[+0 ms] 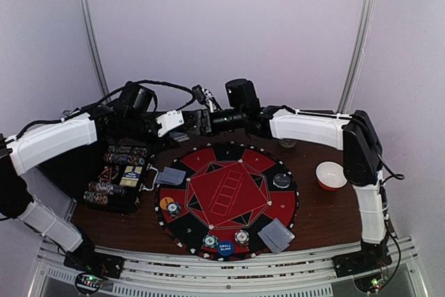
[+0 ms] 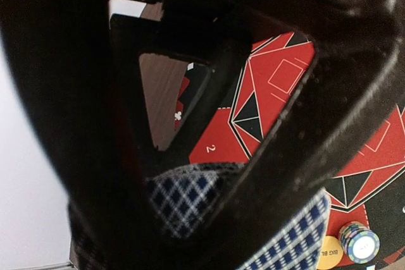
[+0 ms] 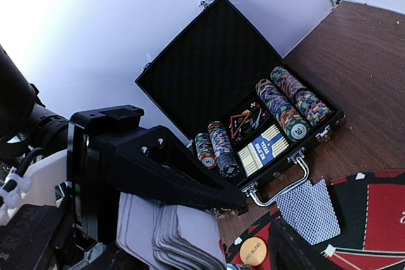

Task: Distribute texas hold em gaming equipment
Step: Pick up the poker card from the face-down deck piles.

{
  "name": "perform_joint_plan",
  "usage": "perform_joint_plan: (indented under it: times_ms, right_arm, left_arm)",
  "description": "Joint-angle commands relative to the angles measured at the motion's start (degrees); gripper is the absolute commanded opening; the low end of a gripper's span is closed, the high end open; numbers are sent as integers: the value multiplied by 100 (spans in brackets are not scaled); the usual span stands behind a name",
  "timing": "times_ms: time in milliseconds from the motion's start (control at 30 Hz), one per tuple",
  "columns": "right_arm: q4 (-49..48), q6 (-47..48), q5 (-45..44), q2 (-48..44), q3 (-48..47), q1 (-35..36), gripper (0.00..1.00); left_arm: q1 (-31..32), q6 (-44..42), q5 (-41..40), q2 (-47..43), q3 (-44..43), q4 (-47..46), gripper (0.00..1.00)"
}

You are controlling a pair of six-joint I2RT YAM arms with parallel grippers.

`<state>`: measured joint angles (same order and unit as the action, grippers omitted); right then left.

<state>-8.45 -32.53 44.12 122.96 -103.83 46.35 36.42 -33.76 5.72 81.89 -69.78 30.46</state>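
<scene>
L arm (image 1: 55,140) & R arm (image 1: 309,129) both stretched inward, forearms approx level, tips nearly meeting at far centre. L gripper (image 1: 182,126) clamped on a card stack (image 2: 183,200). R gripper (image 1: 201,120) sits just beside it, jaw gap not readable.

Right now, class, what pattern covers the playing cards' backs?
Blue-and-white diamond check; the cards show it best in the left wrist view.

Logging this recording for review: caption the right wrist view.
Open chip case behind; left gripper clamps a fanned card stack in the foreground.
</scene>
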Motion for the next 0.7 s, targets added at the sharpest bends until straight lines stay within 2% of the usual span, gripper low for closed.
perform_joint_plan:
  times_ms: [0,67,233,667]
  right_arm:
    - [527,308,-232,133,-399,59,56]
    - [724,466,-354,28,-330,53,46]
    - [1061,840,-727,-347,-43,52,32]
    - [1536,1214,-1094,-739,50,50,26]
  left_arm:
    - [29,-43,31,-56,-153,-216,41]
    - [29,-61,-59,-82,-108,-222,41]
    - [29,-91,-248,-66,-4,-224,41]
    - [31,-88,-353,-40,59,-219,39]
